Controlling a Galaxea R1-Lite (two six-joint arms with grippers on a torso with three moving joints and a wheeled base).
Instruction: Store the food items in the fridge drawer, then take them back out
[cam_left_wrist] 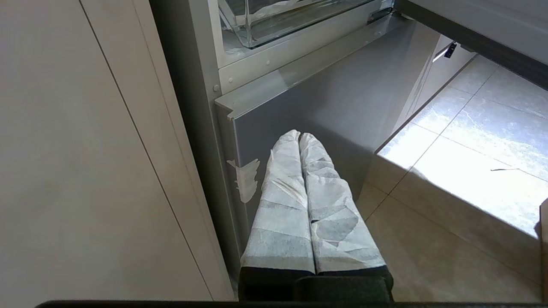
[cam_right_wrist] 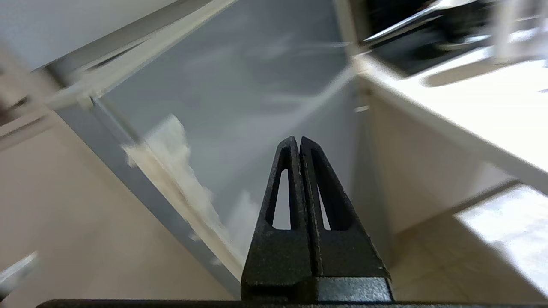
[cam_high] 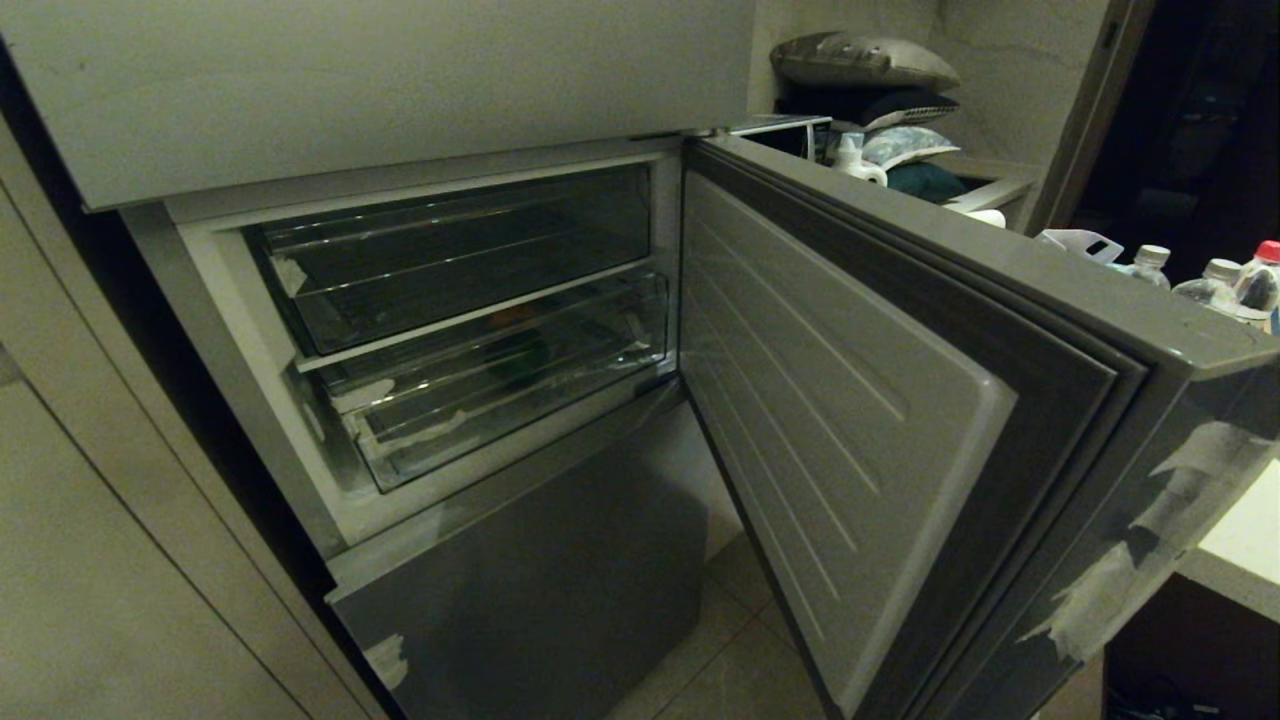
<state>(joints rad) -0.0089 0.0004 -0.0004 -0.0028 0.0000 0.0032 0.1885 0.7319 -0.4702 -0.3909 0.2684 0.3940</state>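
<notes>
Drawers show in the head view: the lower fridge drawer point(cam_high: 500, 385) sits pushed in with dim orange and green shapes inside, perhaps food; neither arm is visible. In the left wrist view, the left gripper point(cam_left_wrist: 299, 136) hangs pinched shut beside the grey lower door point(cam_left_wrist: 342, 98). In the right wrist view, the right gripper point(cam_right_wrist: 298, 140) is empty, fingers together, facing the open door point(cam_right_wrist: 239, 85); it can stay shut and push the door closed from its outer side.

No text, label, brand, number or sign can be read in any of the views. The whitish tape scraps point(cam_high: 1130, 560) on the grey fridge door point(cam_high: 1050, 420) are blank, and the bottles' point(cam_high: 1215, 285) labels are too small to read.
</notes>
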